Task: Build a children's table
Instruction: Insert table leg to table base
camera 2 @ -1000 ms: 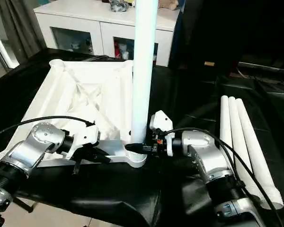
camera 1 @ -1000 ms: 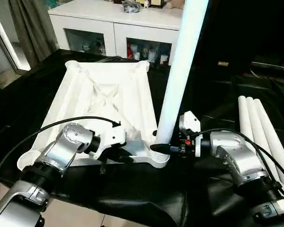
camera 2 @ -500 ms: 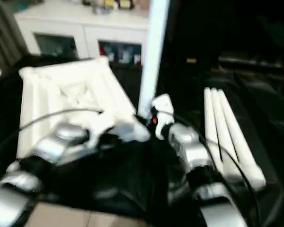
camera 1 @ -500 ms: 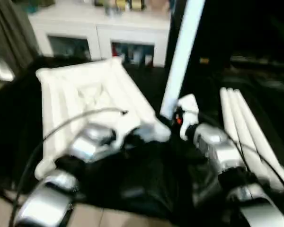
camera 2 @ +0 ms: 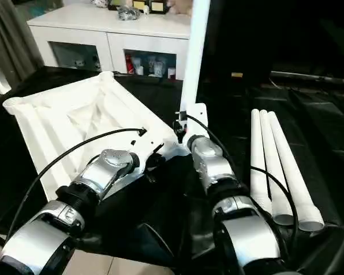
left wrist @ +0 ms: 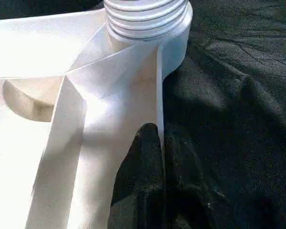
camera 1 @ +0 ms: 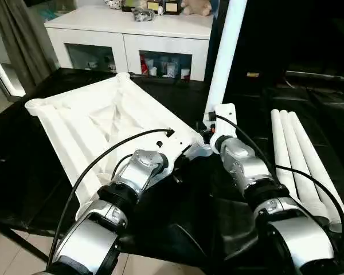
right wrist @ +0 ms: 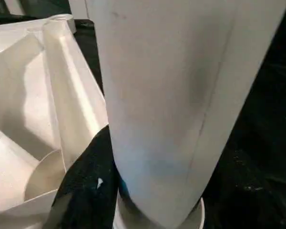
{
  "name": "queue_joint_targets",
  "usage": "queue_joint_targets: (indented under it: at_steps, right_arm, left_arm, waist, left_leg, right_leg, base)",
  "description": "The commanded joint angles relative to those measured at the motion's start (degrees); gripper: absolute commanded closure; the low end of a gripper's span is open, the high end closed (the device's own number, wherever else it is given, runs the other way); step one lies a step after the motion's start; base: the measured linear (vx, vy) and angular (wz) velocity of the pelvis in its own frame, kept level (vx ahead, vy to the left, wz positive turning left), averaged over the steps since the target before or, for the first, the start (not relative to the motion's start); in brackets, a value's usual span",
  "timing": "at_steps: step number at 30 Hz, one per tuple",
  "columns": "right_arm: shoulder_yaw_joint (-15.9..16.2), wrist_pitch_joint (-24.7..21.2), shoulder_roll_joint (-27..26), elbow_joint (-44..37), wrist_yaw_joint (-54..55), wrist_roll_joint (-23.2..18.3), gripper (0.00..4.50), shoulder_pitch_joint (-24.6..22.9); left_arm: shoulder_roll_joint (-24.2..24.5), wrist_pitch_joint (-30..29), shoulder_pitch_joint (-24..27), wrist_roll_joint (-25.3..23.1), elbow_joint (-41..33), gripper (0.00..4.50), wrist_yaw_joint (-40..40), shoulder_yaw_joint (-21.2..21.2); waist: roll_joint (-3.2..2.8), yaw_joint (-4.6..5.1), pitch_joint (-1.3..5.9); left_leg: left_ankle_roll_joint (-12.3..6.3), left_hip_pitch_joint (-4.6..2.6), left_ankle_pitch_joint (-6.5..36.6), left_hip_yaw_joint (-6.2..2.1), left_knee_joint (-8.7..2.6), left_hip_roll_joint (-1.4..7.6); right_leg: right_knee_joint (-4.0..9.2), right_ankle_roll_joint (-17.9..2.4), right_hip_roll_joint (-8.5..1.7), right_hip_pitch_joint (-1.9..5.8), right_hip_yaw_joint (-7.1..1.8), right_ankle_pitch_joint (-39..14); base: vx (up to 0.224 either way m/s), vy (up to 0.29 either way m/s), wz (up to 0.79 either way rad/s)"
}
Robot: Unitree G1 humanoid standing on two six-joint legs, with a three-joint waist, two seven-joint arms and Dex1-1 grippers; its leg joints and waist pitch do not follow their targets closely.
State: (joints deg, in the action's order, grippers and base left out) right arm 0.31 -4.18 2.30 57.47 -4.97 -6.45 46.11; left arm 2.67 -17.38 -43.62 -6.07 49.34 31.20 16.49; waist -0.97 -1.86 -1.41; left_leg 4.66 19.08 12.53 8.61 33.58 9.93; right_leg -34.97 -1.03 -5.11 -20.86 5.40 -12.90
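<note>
Leg [camera 1: 222, 60] upright in the tabletop [camera 1: 97, 123] corner socket, clasped by my right jaws; left jaws closed on the tabletop rim, per wrist views.

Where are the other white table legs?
Three long white tubular legs lie side by side on the black cloth at the robot's right, beside its right arm and apart from the ribbed white plastic tabletop.

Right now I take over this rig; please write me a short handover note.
Left gripper: shut, pinching the rim of the upside-down table top by its near corner.
Right gripper: shut on the upright leg, which stands in that corner's socket.
Three spare legs lie side by side on the black cloth to the right.
Done: one leg placed. Left: three legs, then turn the table over.
</note>
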Motion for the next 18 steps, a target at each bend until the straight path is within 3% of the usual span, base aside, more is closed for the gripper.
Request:
queue_joint_targets:
  at_steps: [1, 11, 18]
  right_arm:
    - [0.0, -4.1, -0.7, 8.8, 1.6, 1.5, 2.62, -3.4]
    - [-0.3, -2.7, -0.9, 10.0, 1.4, 2.1, 2.62, -3.1]
    - [0.0, -1.6, -0.8, 10.4, 0.0, 3.0, 2.62, -2.7]
  left_arm:
    - [-0.4, 0.3, -1.5, -0.4, 0.9, 4.50, -1.2, -0.5]
    - [0.3, 1.1, -1.8, -0.8, 2.2, 4.50, -1.5, -0.9]
    - [0.2, 1.7, -2.0, -0.8, 2.9, 4.50, -1.1, -1.1]
  waist:
    - [-0.03, 0.25, 1.41]
    - [0.02, 0.26, 1.19]
    - [-0.09, 0.40, 1.24]
  left_leg:
    - [-1.70, 0.80, 17.7, -0.91, -4.98, 2.78]
    - [-1.52, 0.55, 20.7, -1.01, -5.28, 2.75]
    - [-1.46, 0.67, 20.3, -1.07, -5.70, 2.92]
  right_leg:
    - [6.23, -8.7, -4.06, 1.07, -3.27, -22.4]
    - [7.11, -6.4, -4.27, 0.54, -3.29, -28.4]
    - [7.28, -6.3, -4.20, 0.62, -3.15, -27.4]
  base:
    - [0.000, 0.000, 0.00]
    - [0.000, 0.000, 0.00]
    - [0.000, 0.000, 0.00]
